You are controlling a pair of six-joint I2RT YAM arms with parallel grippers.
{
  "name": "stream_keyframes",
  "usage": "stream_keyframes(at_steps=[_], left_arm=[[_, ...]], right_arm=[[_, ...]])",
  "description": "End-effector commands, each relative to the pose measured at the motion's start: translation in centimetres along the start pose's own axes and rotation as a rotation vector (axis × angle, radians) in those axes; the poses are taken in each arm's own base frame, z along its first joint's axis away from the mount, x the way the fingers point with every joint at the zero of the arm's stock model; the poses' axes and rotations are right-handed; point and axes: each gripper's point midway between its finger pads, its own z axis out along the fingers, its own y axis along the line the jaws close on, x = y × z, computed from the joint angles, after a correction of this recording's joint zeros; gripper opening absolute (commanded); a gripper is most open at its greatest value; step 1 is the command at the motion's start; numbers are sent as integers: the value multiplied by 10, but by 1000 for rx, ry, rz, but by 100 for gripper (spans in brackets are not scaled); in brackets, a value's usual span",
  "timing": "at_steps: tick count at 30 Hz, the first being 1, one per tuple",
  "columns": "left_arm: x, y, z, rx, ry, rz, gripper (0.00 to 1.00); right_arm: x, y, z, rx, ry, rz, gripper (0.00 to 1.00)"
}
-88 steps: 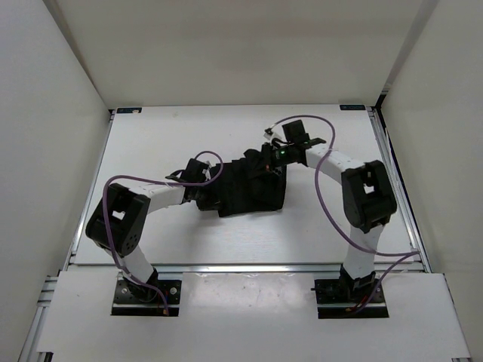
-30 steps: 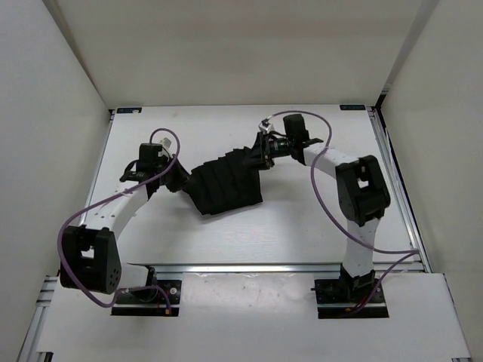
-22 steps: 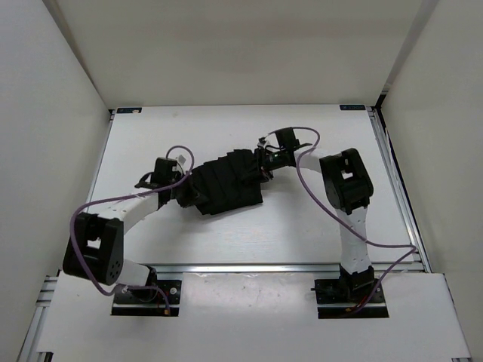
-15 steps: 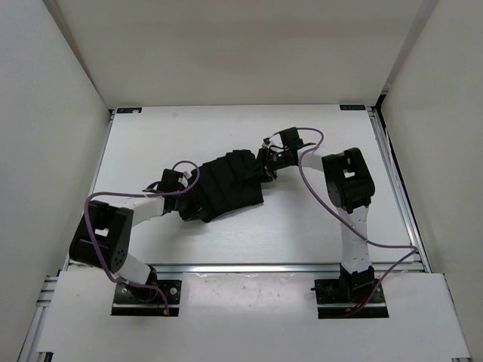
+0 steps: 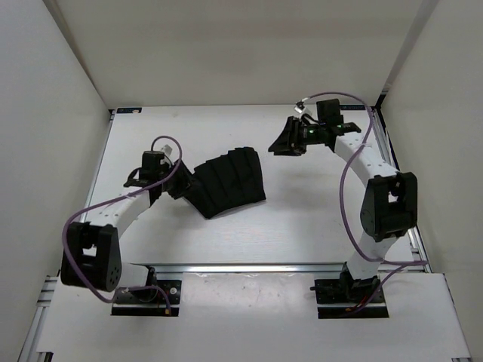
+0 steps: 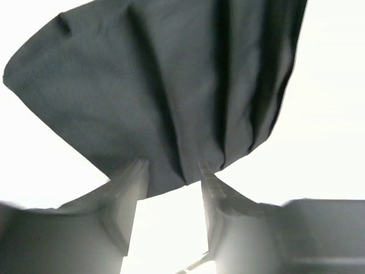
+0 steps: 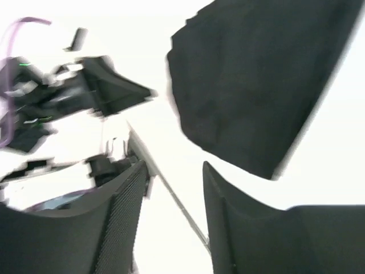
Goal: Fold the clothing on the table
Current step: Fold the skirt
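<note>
we see the clothing (image 5: 229, 181) left of middle on the table (image 5: 317, 226) | left gripper (image 5: 181, 185): jaws apart at its left edge | right gripper (image 5: 283, 145): apart too, empty, off far-right

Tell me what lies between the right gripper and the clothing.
Only a narrow strip of bare table separates the right gripper from the clothing. The top external view shows this best.

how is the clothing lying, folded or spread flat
Folded, roughly: the clothing lies in a compact fan of overlapping pleats on the table, not spread flat.
</note>
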Motion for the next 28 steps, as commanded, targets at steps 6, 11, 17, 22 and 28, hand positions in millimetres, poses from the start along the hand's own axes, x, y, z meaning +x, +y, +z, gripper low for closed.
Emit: stream_keyframes(at_steps=[6, 11, 17, 22, 28], left_arm=[[50, 21, -21, -136, 175, 211, 99], [65, 27, -37, -127, 154, 227, 98], [66, 49, -55, -74, 107, 120, 99], [75, 51, -55, -61, 124, 115, 99], [80, 48, -50, -59, 174, 147, 98]], right_arm=[[38, -116, -56, 581, 110, 63, 53], [40, -129, -87, 585, 35, 143, 55], [49, -135, -99, 547, -7, 205, 55], [65, -134, -97, 547, 8, 223, 55], [72, -133, -99, 535, -1, 254, 55]])
